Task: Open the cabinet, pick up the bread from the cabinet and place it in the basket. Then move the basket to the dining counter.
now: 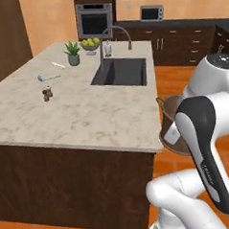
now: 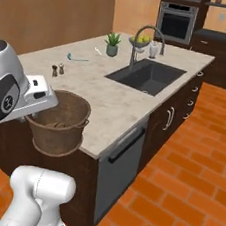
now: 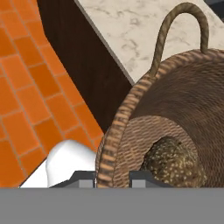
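Now the claw [image 3: 113,178] pinches the basket [image 2: 59,123] by its rim, holding it with the bread [image 3: 174,162] inside beside the kitchen island [image 2: 111,102], probably for setting down.

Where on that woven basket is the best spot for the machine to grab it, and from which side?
Probably the rim of the basket, from above, one finger inside the wall and one outside, as the gripper holds it here. The wall is thin and stiff enough to pinch, the body too wide to span. The bread lies low inside, clear of the rim. The small loop handle also looks usable.
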